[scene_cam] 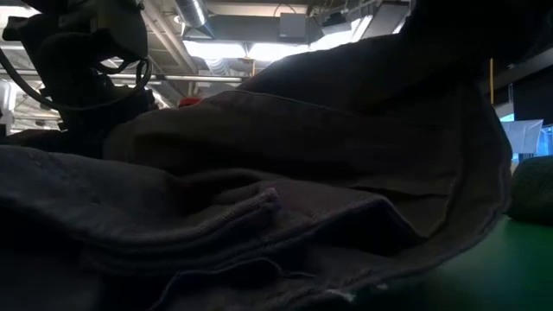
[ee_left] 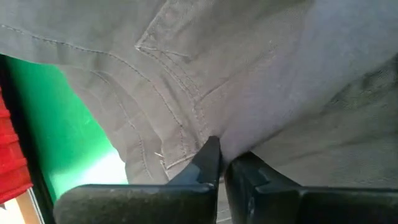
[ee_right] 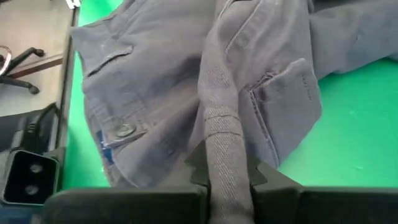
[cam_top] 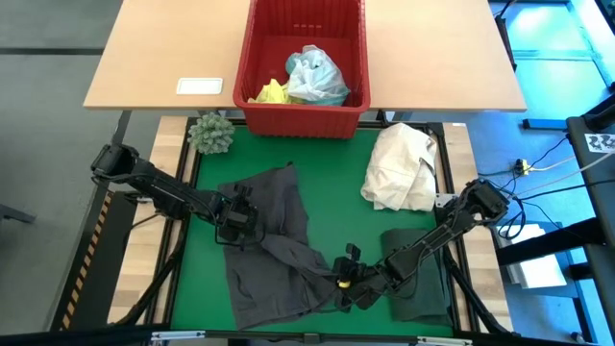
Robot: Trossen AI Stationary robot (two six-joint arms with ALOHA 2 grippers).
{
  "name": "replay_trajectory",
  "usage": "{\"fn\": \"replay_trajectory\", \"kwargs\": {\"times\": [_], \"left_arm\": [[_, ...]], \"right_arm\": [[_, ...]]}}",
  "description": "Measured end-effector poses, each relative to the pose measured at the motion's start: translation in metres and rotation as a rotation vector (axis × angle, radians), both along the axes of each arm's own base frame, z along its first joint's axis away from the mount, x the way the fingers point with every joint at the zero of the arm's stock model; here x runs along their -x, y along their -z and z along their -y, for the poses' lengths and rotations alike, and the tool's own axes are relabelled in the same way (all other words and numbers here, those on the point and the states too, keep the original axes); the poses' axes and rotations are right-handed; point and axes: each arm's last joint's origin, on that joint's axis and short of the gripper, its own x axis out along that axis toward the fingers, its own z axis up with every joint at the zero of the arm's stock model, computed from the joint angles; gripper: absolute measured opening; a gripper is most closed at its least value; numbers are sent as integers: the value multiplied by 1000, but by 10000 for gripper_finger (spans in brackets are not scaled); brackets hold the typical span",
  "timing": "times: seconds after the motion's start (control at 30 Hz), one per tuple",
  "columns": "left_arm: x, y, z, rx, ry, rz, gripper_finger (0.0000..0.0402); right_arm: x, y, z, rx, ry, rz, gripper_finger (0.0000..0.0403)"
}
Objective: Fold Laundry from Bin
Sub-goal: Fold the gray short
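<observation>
**Both grippers clamped on the grey garment**

Green matting (cam_top: pixel 327 183) covers the work table, with a wooden table (cam_top: pixel 173 58) butted against its far edge. Across the mat's left and middle lies the grey garment (cam_top: pixel 264 245), rumpled, with a waistband, button and pocket seams showing in the right wrist view; in the low view it fills nearly everything. The bin (cam_top: pixel 303 120) straddles the two tables at the far edge, cut off by the picture's top, holding the yellow cloth (cam_top: pixel 271 93) and the light turquoise cloth (cam_top: pixel 315 77). A cream-white bundle (cam_top: pixel 402 168) sits near the far right corner. A dark green garment (cam_top: pixel 418 274) lies along the right edge, partly under the right arm. A spiky green ball (cam_top: pixel 211 133) rests at the far left corner. The left gripper (cam_top: pixel 240 223) pinches a fold of the grey garment near its left side, fingers (ee_left: pixel 208 162) nearly together. The right gripper (cam_top: pixel 348 284) is closed around a belt-like strip of it near the front edge.
</observation>
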Motion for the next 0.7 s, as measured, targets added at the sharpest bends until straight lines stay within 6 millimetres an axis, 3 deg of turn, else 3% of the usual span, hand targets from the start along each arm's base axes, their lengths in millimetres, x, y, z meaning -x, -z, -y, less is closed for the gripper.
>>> {"fn": "replay_trajectory", "kwargs": {"times": [0.47, 0.7], "left_arm": [[-1, -1, -2, -90, 4, 13, 2], [-6, -3, -12, -95, -93, 87, 1]], "right_arm": [[1, -1, 3, 46, 34, 8, 8], [12, -13, 13, 102, 103, -21, 6]]}}
